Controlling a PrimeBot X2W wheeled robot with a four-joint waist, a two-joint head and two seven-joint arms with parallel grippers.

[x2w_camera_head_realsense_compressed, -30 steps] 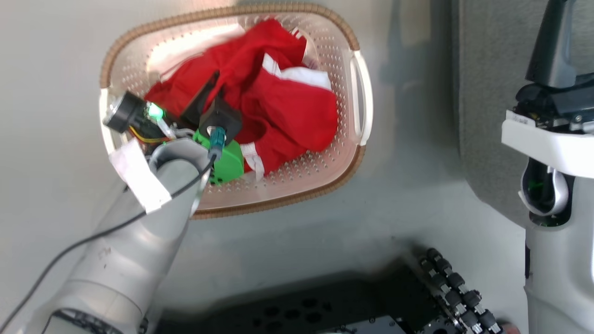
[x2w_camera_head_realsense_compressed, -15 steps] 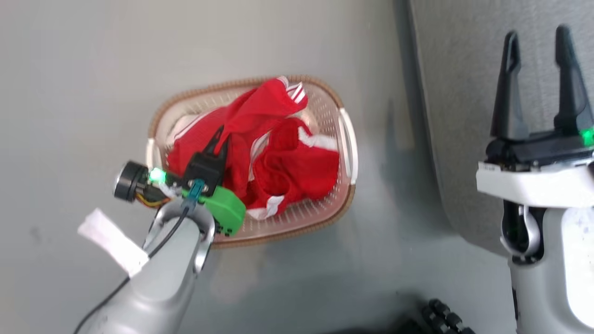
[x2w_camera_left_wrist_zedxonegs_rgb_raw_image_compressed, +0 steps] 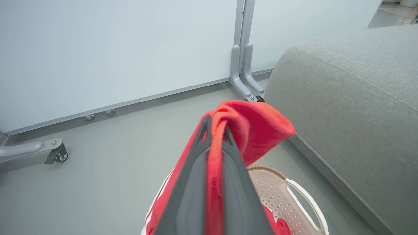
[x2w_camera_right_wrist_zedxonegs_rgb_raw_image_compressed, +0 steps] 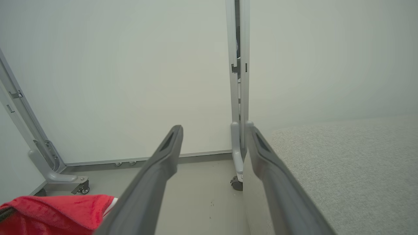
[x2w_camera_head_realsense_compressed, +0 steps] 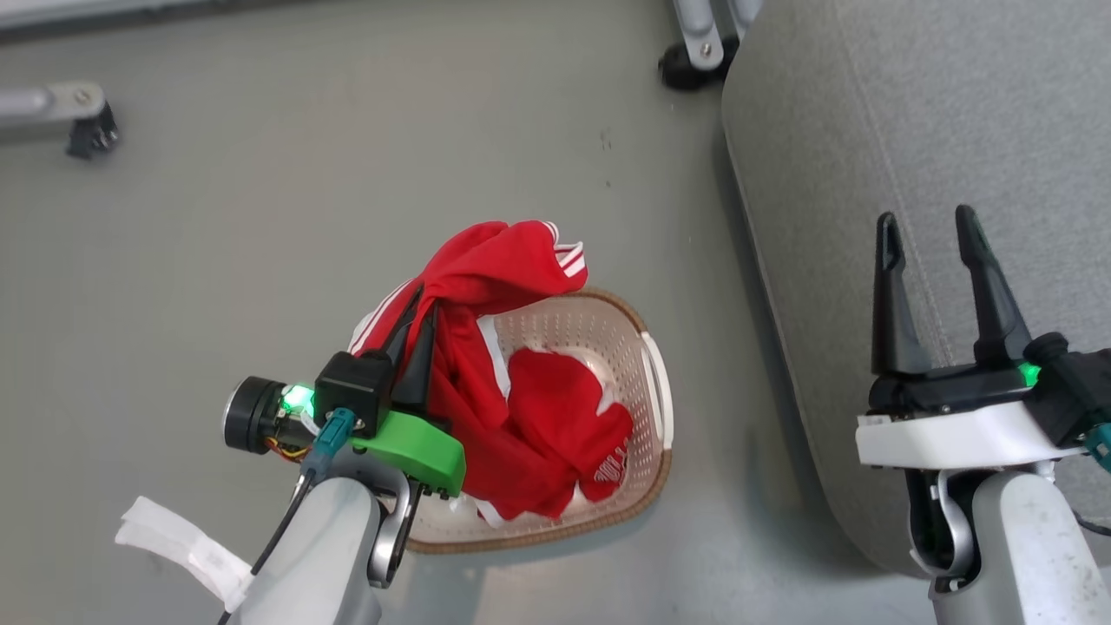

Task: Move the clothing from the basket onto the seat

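Left claw (x2w_camera_head_realsense_compressed: 421, 304): closed on a fold of the red garment (x2w_camera_head_realsense_compressed: 499, 260), which is pinched between the two dark fingers and draped over their tips.
Right claw (x2w_camera_head_realsense_compressed: 925, 219): spread wide and empty, poised above the near edge of the seat (x2w_camera_head_realsense_compressed: 911, 104).
Red garment: its upper end is held above the basket (x2w_camera_head_realsense_compressed: 590, 334); its lower end hangs down inside.
Second red piece (x2w_camera_head_realsense_compressed: 564, 417): seen lying in the basket, with white lettering at one edge; whether it is joined to the held garment cannot be told.
Basket: set on the grey floor (x2w_camera_head_realsense_compressed: 347, 174), just beside the seat, which lies to the robot's right.
Step judged in hand: the garment is to be carried from basket to seat.
How it is best done: the cloth should be raised until the trailing hem is free of the rim, so the light basket is not dragged or tipped. It should then be swung right, well past the rounded edge. The grip should be released only once the cloth is resting on the cushion.
Risk: the second piece may be snagged and dropped on the floor.
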